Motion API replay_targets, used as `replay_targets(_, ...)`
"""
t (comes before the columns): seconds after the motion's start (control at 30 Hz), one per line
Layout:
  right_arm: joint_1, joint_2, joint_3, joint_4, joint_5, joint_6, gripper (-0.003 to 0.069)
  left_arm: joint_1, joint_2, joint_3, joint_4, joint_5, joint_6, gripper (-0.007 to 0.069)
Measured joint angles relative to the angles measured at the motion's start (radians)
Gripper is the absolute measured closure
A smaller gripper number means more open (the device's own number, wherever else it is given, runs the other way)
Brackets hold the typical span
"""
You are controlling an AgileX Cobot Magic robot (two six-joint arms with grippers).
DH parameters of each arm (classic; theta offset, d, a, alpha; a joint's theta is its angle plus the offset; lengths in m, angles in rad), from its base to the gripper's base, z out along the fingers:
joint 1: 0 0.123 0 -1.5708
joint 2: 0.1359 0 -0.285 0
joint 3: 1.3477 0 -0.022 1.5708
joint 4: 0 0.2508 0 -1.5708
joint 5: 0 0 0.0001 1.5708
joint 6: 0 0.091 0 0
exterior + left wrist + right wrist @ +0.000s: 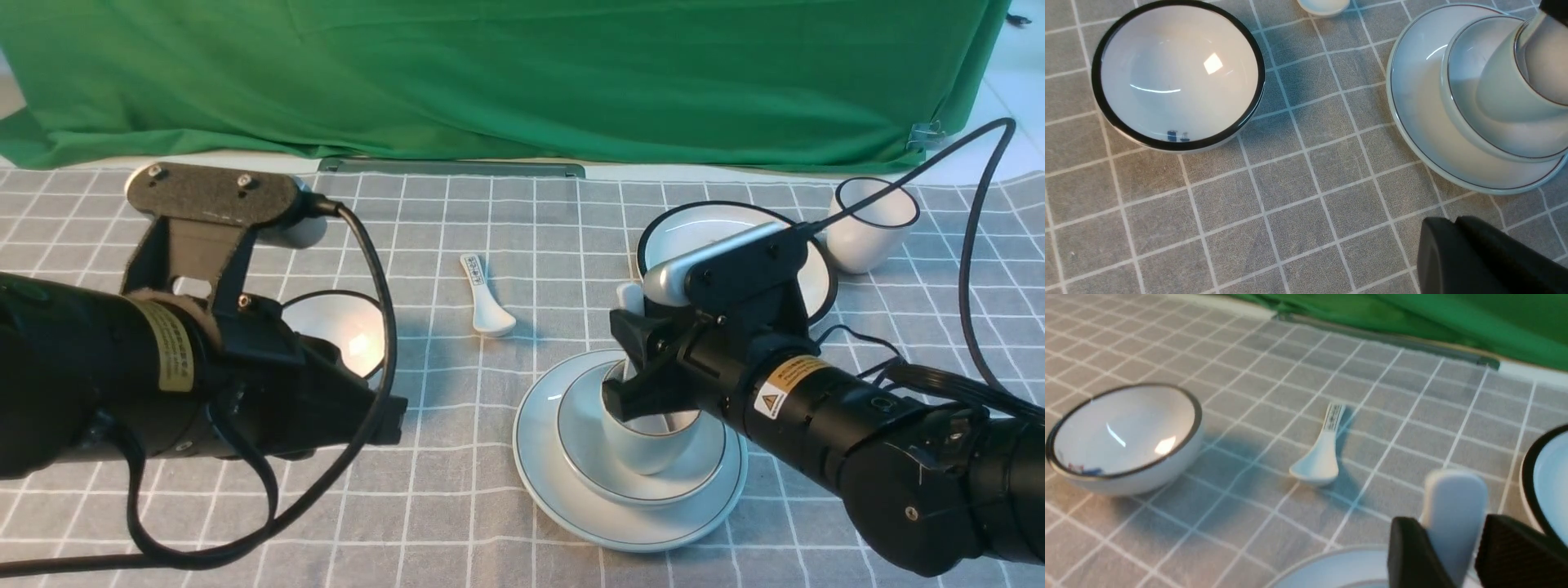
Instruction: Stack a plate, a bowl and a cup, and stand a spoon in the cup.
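The pale plate point(555, 482) lies at the front centre with the shallow bowl point(584, 445) on it and the cup point(653, 445) in the bowl. The plain white spoon point(629, 296) stands in the cup, handle up. My right gripper point(624, 367) is at the cup's rim with the spoon handle point(1453, 506) between its fingers. The jaws are open, and a thin gap shows beside one finger. My left gripper point(1455, 220) is shut and empty, high over the cloth just left of the plate point(1421, 122).
A black-rimmed bowl point(343, 327) sits behind my left arm. A spoon with dark marks point(486, 302) lies mid-table. A black-rimmed plate point(710, 224) and a black-rimmed cup point(869, 224) stand at the back right. Green cloth point(490, 73) hangs behind the table.
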Motion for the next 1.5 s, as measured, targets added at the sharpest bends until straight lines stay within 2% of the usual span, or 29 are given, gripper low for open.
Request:
replay_targets(0.03,0.0,-0.002,0.0,0.0,0.0,0.0,0.0361,0.0,0.0,0.0,0.0,0.0,0.0,0.0615)
replay_targets(0.13,0.0,-0.086,0.0,0.003,0.16,-0.066,0.0334,0.0,-0.002,0.0,0.002,0.001,0.0,0.0615)
replay_targets(0.27,-0.004,-0.24,0.0,0.008,0.381,-0.096,0.0358,0.0,-0.021,0.0,0.031,0.001,-0.019,0.0615)
replay_targets(0.3,-0.013,-0.338,0.0,0.009,0.495,-0.1,0.0403,0.0,-0.042,0.0,0.053,0.001,-0.045,0.0615)
replay_targets(0.33,-0.017,-0.352,0.0,0.009,0.509,-0.101,0.041,0.0,-0.042,0.0,0.055,0.001,-0.045,0.0615)
replay_targets(0.43,-0.069,-0.561,0.0,0.008,0.737,-0.102,0.0564,0.0,-0.111,0.0,0.092,0.001,-0.067,0.0615)
replay_targets(0.5,-0.108,-0.7,0.004,-0.006,0.813,-0.102,0.0614,0.0,-0.156,0.001,0.106,0.001,-0.072,0.0615)
replay_targets(0.7,-0.178,-1.078,0.074,-0.087,0.808,-0.099,0.0635,0.0,-0.32,0.026,0.146,-0.003,-0.072,0.0615)
replay_targets(0.83,-0.189,-1.367,0.18,-0.097,0.797,-0.078,0.0636,0.0,-0.475,0.125,0.187,-0.029,-0.074,0.0615)
replay_targets(0.97,-0.193,-1.554,0.263,-0.097,0.794,-0.058,0.0637,0.0,-0.624,0.254,0.196,-0.047,-0.076,0.0615)
replay_targets(1.17,-0.193,-1.619,0.287,-0.097,0.799,-0.025,0.0623,0.0,-0.781,0.4,0.199,-0.103,-0.096,0.0615)
replay_targets(1.5,-0.193,-1.619,0.289,-0.098,0.847,0.021,0.0592,0.0,-0.815,0.429,0.192,-0.14,-0.078,0.0615)
